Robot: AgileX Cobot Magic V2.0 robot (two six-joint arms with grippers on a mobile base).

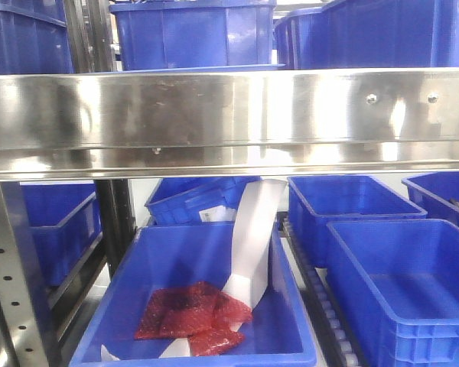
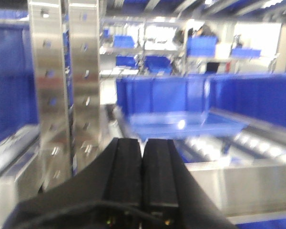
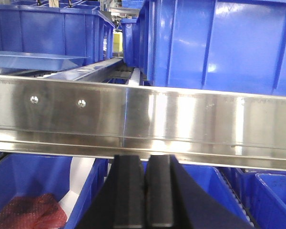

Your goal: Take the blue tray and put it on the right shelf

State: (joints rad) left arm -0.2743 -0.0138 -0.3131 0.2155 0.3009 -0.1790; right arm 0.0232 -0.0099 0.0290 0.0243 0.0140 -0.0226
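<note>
Steel racking packed with blue bins surrounds both arms. Ahead of the left tool (image 2: 143, 157), closed and empty, the blue tray (image 2: 181, 123) lies broadside on rollers; right tool (image 3: 144, 181) likewise closed.

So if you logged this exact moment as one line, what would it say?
left gripper: shut, empty | right gripper: shut, empty | blue tray: on shelf rollers, ungrasped | right shelf rail: at right gripper

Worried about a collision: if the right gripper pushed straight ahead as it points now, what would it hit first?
Probably the right shelf's steel front rail, directly ahead of the shut right gripper; depth is unclear.
</note>
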